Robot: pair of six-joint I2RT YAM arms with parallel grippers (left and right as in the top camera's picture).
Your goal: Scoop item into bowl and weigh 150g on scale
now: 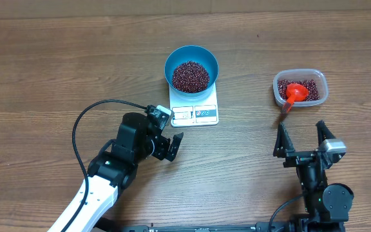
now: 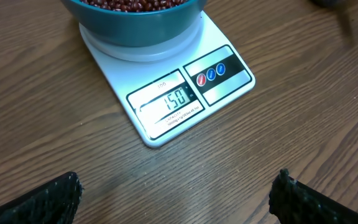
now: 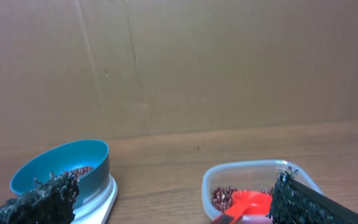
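Observation:
The blue bowl [image 1: 191, 69] stands on the white scale [image 1: 195, 113] and holds a heap of red-brown beans [image 1: 190, 76]. In the left wrist view the scale [image 2: 229, 81] shows 150 on its display, with the bowl [image 2: 135, 25] on its far end. My left gripper [image 1: 172, 127] hovers just left of the scale's front, open and holding nothing [image 2: 179, 186]. My right gripper [image 1: 300, 132] stands open and apart, in front of the clear tub. The right wrist view shows the bowl [image 3: 61, 165] at the left and the gripper [image 3: 176, 193] empty.
A clear plastic tub [image 1: 300, 87] at the right holds more beans and a red scoop [image 1: 295, 93], its dark handle sticking out over the front rim. The right wrist view shows the tub [image 3: 247, 177] and scoop [image 3: 247, 202] close ahead. A cardboard wall backs the table.

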